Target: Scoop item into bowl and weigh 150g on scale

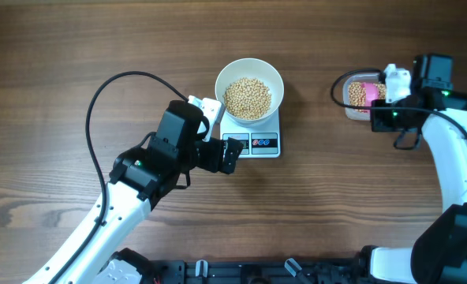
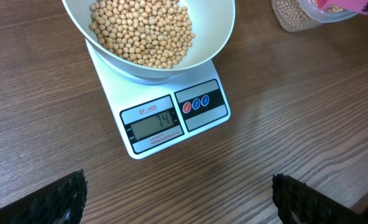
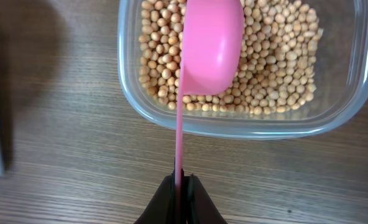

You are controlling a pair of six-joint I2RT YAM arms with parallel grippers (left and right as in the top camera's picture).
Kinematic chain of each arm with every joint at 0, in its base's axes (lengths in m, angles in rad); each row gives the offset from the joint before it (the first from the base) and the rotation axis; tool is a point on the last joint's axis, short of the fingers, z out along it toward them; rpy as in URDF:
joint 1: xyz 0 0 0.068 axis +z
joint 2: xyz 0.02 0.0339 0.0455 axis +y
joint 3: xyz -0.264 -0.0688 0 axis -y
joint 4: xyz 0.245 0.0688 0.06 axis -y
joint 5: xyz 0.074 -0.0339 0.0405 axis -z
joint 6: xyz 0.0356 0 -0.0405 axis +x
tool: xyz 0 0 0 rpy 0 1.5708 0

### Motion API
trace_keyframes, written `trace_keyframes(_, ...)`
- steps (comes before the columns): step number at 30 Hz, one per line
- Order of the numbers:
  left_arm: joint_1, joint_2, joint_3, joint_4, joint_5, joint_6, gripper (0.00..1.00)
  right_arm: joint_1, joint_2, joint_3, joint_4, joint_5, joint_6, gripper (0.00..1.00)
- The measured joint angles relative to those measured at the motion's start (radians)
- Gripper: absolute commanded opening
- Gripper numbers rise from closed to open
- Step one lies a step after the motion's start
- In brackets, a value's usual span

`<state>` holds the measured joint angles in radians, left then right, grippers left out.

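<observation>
On the wooden table (image 1: 60,63), our right gripper (image 3: 184,180) clamps the pink scoop (image 3: 210,46) over the tub (image 3: 128,93) for more beans (image 3: 277,68), left gripper (image 2: 181,199) spread idle.

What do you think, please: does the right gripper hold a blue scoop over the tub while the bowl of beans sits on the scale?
Not quite: the scoop is pink, not blue, as the right wrist view shows. The right gripper does hold it over the tub, and the bowl of beans sits on the scale.

Beans (image 1: 247,97) in bowl (image 1: 274,77) on scale (image 1: 265,145); tub (image 3: 234,127), scoop (image 3: 212,43) inside, well right.
</observation>
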<state>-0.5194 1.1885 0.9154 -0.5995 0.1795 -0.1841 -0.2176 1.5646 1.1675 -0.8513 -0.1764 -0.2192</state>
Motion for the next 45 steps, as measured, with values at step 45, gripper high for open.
trace_keyframes(45,0.000,0.000,0.000,0.000,0.000,0.000,1.00,-0.282,0.126,0.000,-0.043,-0.520,0.065,0.04)
